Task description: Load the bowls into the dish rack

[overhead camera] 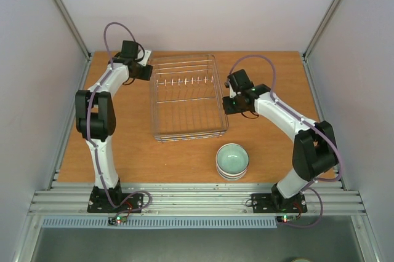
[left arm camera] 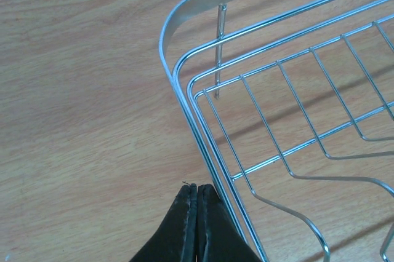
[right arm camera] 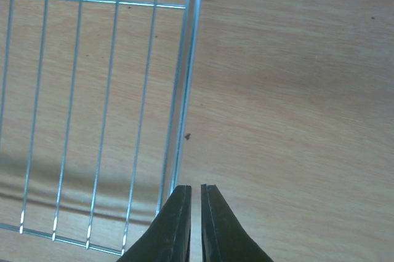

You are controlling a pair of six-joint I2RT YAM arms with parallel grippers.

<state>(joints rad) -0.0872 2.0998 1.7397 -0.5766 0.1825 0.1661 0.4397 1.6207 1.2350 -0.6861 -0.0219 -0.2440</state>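
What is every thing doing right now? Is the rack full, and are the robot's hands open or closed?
dish rack: empty, flat on the table.
bowls: stacked upright outside the rack, pale blue-green one on top.
left gripper: shut, holding nothing, beside the rack's corner.
right gripper: shut but for a thin gap, holding nothing, beside the rack's side.

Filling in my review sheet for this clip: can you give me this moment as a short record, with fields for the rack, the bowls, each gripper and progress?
dish rack: middle of the table, no bowl in it
bowls: one stack on the table, near side of the rack, toward the right arm; top one pale blue-green
left gripper: shut, empty, by the rack's far left corner
right gripper: all but shut, empty, just outside the rack's right side
progress: nothing loaded yet
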